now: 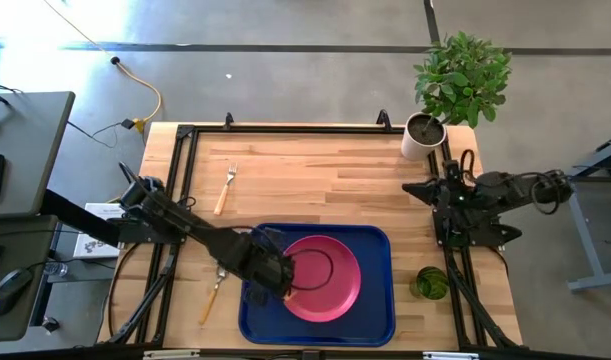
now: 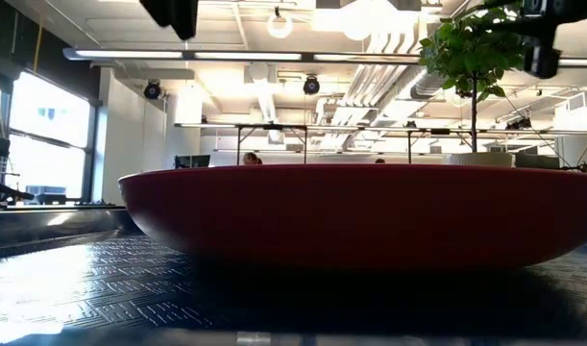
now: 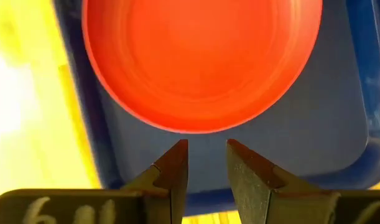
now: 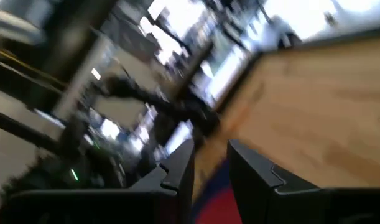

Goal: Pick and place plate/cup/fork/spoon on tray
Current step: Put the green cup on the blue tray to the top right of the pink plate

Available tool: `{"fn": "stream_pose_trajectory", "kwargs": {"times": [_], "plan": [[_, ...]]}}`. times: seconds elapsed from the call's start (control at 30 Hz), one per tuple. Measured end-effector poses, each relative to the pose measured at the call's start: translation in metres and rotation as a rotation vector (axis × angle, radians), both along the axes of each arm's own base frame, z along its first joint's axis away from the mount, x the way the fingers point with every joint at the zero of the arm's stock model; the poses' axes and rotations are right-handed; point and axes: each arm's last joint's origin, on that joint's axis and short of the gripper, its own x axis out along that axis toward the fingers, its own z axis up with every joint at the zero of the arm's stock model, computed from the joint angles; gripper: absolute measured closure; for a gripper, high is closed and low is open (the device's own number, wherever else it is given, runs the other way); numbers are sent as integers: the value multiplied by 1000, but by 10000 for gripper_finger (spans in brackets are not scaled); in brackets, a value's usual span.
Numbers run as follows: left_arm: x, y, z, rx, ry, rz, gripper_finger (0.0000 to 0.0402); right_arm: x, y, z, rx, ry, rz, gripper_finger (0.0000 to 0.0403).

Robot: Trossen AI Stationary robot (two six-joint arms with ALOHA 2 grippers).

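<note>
The left end effector [image 3: 206, 152] hovers over the near-left part of the large dark-blue rectangular tray [image 1: 377, 312], its two fingers a narrow gap apart and holding nothing, their tips just short of the rim of the round pink-magenta plate [image 1: 323, 277]. The plate lies flat inside the tray, so the plate step reads as complete and the arm appears free for another item. The right end effector [image 4: 209, 163] moves above the right edge of the wooden surface [image 1: 315, 175], fingers likewise slightly apart and empty. Still off the tray are the slim fork [image 1: 226, 187] with silver tines and tan handle, well apart toward the far left; the matching spoon [image 1: 213, 292], just beside the tray's left rim; and the small translucent green cup [image 1: 431, 283], just right of the tray. The next move probably calls for a low pinch across the nearby spoon's thin handle.
</note>
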Motion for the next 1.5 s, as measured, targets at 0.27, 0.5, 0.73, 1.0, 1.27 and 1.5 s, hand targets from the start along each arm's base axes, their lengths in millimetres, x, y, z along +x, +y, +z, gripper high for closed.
{"fn": "stream_pose_trajectory", "kwargs": {"times": [0.27,0.5,0.73,1.0,1.27,1.5], "plan": [[-16,13,29,1,-70,5,302,9,9,24,125,292,184,316],[-29,25,46,24,-90,4,302,31,21,36,144,590,338,316],[-33,35,55,19,-104,-3,303,52,31,46,74,834,441,316],[-30,39,56,-36,-94,-34,309,60,56,50,3,1074,530,316],[-29,38,57,-58,-106,-46,310,54,84,39,-13,1221,574,316],[-29,38,57,-67,-109,-25,311,44,97,34,2,1338,613,316]]}}
